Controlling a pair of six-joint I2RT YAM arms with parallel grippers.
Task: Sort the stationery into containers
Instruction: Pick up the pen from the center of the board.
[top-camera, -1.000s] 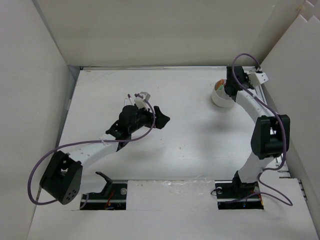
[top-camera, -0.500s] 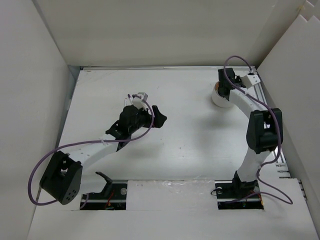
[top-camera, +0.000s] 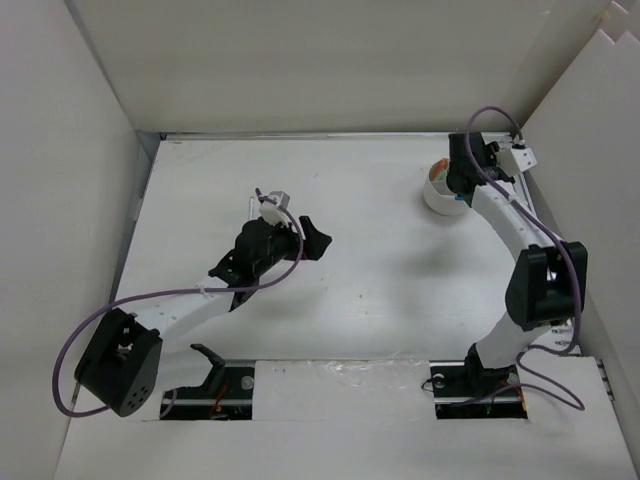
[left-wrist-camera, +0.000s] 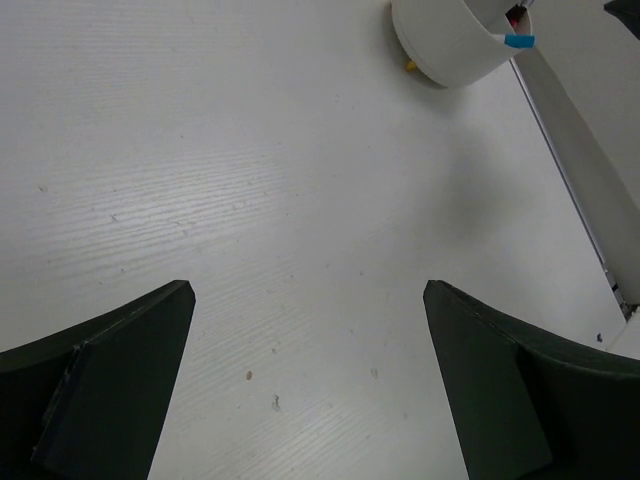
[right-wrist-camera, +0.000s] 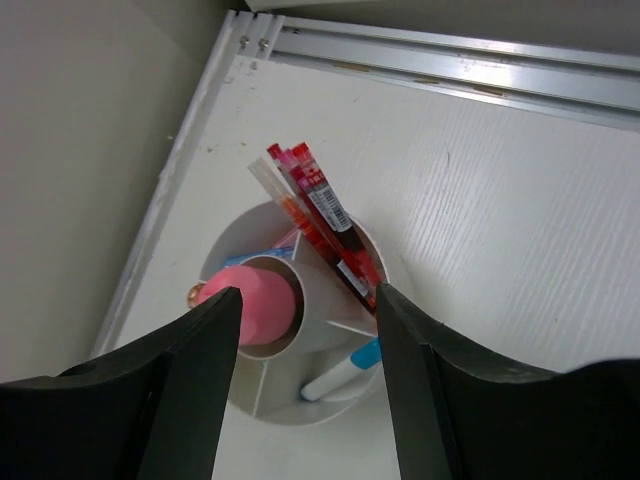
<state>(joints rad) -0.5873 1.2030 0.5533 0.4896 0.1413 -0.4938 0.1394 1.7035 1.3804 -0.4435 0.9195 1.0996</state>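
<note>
white cup at the far right corner, right claw parted above it

the cup (top-camera: 440, 196) stands in the far right corner of the table (top-camera: 380, 270), just beside a metal rail (right-wrist-camera: 420, 60) at the table's edge. inside it, the red pens (right-wrist-camera: 330, 235) and a white pen (right-wrist-camera: 270, 185) lean together over the rim from one compartment. a pink piece (right-wrist-camera: 262, 305) fills the round middle well, and a blue-capped marker (right-wrist-camera: 345, 372) lies in another compartment.

the right claw (right-wrist-camera: 300, 296) hangs over the cup with its fingers spread, one to each side of the pink piece, pinching nothing. the left claw (left-wrist-camera: 307, 290) is spread wide over bare table left of the middle, well apart from the cup.

since half a second ago the right wrist has swung back toward the table's right edge, so more of the cup's rim shows from above, and the right elbow has slid out toward that same edge. the cup has not moved. the left arm has barely shifted.

the red pens carry pale label strips, but the print is too small to read. a small orange-brown speck (right-wrist-camera: 195, 293) sits against the cup's outer wall; it may be a loose bit, though the view is too poor to tell.
</note>
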